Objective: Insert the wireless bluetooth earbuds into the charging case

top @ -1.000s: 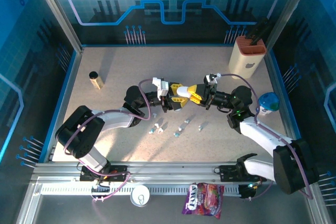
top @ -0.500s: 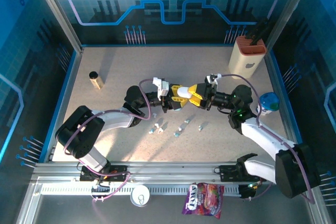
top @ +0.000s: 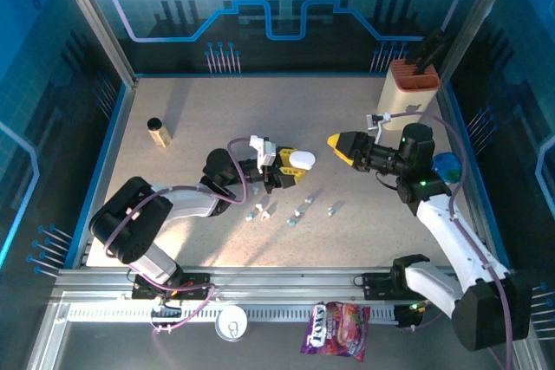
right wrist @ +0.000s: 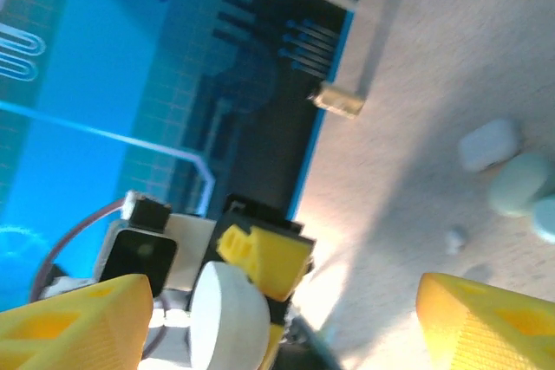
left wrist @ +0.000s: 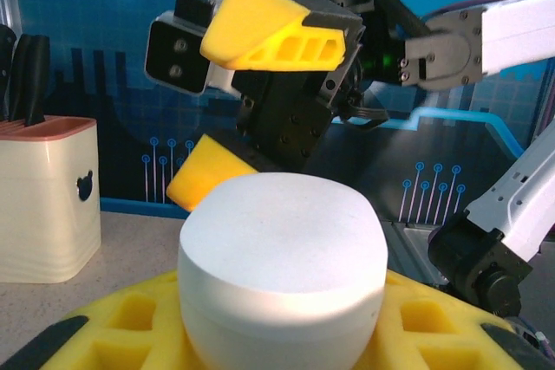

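The left pincer (top: 293, 167) is closed narrowly on the charging case (top: 302, 159), a white rounded body held between its yellow fingers (left wrist: 416, 318) above the middle of the counter (top: 199, 240). In the left wrist view the case (left wrist: 282, 266) sits low between both pads, which touch it on either side. The right pincer (top: 340, 142) stands wide and holds nothing. It points at the case from the right and is apart from it, with one yellow finger (left wrist: 269, 23) above the other. The wireless bluetooth earbuds (top: 308, 201) lie loose on the counter in a scattered row just near of the two pincers, none touching the case or either pincer. The case lid is closed. A cream knife block (top: 409, 93) stands at the far right corner, and a small dark-capped bottle (top: 156, 132) stands far left, both well apart from the earbuds.
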You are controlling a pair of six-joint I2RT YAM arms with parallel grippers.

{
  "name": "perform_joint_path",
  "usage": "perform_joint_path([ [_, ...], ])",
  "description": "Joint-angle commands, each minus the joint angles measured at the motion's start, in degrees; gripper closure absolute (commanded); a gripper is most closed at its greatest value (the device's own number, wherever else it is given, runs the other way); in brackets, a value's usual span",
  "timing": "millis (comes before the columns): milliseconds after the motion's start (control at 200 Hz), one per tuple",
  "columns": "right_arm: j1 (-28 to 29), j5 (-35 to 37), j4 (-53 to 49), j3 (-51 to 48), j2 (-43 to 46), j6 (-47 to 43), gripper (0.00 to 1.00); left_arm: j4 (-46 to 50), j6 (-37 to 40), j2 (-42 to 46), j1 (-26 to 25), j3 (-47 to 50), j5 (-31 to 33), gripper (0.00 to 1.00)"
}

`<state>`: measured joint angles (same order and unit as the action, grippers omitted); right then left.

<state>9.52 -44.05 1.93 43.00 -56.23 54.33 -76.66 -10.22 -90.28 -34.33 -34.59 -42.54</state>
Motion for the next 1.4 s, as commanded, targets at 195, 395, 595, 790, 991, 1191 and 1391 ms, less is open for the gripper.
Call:
perform_joint_path([
  [195, 2.89, 12.34, -18.72, 6.48, 6.96, -31.46, 0.13, -3.58, -0.8, 3.97, 1.23, 3.21, 2.65, 0.75],
  [395, 11.38, 15.51, -15.92, 5.32, 12.18, -46.85, 0.05, -3.58, -1.98, 3.84, 1.98, 3.21, 2.75, 0.75],
  [595, 19.38, 18.71, -14.37, 7.02, 8.99, -55.48, 0.02, -3.64, -2.44, 3.33, 2.61, 3.04, 2.74, 0.75],
  [790, 22.66, 22.44, -12.82, 11.04, 2.25, -57.82, 0.02, -3.63, -2.7, 4.48, 3.3, 3.45, 1.86, 0.73],
  [991, 23.1, 23.51, -9.76, 12.9, -2.72, -56.54, 0.02, -3.58, -2.17, 6.34, 3.44, 4.51, 1.41, 0.73],
  [1191, 23.77, 25.78, -10.46, 14.75, -4.91, -58.21, 0.01, -3.54, -2.57, 7.17, 3.39, 4.88, 1.09, 0.73],
  [1391, 23.66, 32.02, -8.55, 15.09, -5.03, -55.99, 0.01, -3.58, -2.36, 6.91, 3.39, 4.94, 1.04, 0.73],
])
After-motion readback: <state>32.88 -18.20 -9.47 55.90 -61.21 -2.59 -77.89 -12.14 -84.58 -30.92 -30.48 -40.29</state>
